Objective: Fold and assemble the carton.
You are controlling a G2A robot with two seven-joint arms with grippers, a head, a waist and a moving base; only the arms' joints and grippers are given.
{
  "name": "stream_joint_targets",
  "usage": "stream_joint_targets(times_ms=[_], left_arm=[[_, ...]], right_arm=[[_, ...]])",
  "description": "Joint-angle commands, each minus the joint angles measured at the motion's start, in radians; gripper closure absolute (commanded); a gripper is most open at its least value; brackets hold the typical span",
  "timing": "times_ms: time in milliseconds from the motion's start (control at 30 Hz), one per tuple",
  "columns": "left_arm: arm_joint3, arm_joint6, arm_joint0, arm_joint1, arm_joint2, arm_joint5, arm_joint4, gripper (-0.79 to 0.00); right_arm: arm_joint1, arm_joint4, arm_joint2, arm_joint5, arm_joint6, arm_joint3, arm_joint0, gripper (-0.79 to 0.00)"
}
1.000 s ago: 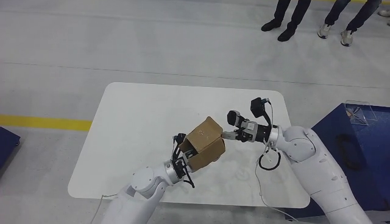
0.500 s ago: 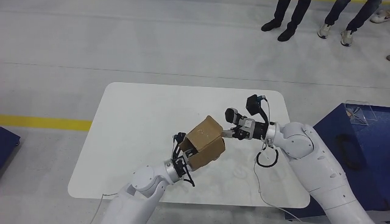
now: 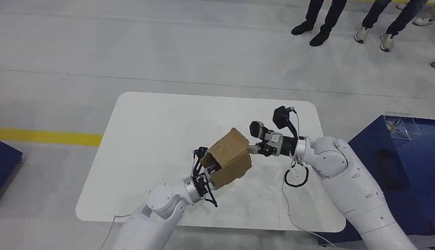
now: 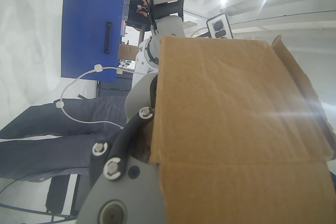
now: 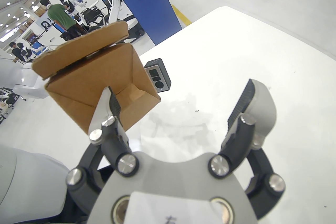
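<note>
A brown cardboard carton (image 3: 228,157) is held tilted above the white table (image 3: 149,155), its end flaps partly open. My left gripper (image 3: 202,173) is shut on the carton's lower near side; in the left wrist view one black finger (image 4: 132,128) presses against the carton's (image 4: 236,117) wall and the other is hidden behind it. My right gripper (image 3: 252,141) is open just right of the carton. In the right wrist view this gripper (image 5: 181,101) has one fingertip (image 5: 109,104) at the middle of the carton's end face; the other fingertip hangs over bare table.
A blue cabinet (image 3: 397,175) stands beside the table's right edge. Another blue cabinet (image 5: 149,7) stands past the table's far corner in the right wrist view. Bare tabletop (image 5: 236,51) lies around the carton.
My right gripper has barely moved, staying close to the carton's right end. The carton and left gripper have barely shifted.
</note>
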State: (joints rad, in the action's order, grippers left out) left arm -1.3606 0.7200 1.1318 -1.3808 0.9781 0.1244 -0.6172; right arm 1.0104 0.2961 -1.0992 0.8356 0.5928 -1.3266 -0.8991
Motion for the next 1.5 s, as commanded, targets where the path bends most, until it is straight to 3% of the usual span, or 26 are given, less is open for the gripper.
stream_joint_targets(times_ms=[0,233,633,867,1033,1167,1467], left_arm=[[0.002,0.002,-0.001,-0.001,0.0,-0.001,-0.002,0.0],[0.01,0.005,-0.006,-0.003,0.002,0.0,-0.007,0.0],[0.023,0.007,-0.015,-0.007,-0.003,-0.006,-0.007,0.0],[0.028,0.039,-0.014,-0.011,-0.009,0.0,-0.038,0.0],[0.027,0.064,-0.015,-0.011,-0.006,0.019,-0.042,0.0],[0.027,0.064,-0.015,-0.011,-0.006,0.019,-0.042,0.0],[0.027,0.064,-0.015,-0.011,-0.006,0.019,-0.042,0.0]], right_arm=[[0.0,0.0,-0.001,0.001,-0.004,0.006,0.002,-0.785],[-0.008,-0.03,-0.038,-0.005,-0.005,0.058,0.005,-0.785],[0.01,-0.06,0.04,-0.004,0.037,0.074,0.025,-0.785],[0.009,-0.056,0.022,0.02,-0.005,0.075,0.025,-0.785],[-0.005,-0.205,-0.049,0.078,-0.027,0.146,0.022,-0.785],[-0.013,-0.456,-0.092,0.124,-0.028,0.196,-0.002,-0.785],[-0.013,-0.456,-0.092,0.124,-0.028,0.196,-0.002,-0.785]])
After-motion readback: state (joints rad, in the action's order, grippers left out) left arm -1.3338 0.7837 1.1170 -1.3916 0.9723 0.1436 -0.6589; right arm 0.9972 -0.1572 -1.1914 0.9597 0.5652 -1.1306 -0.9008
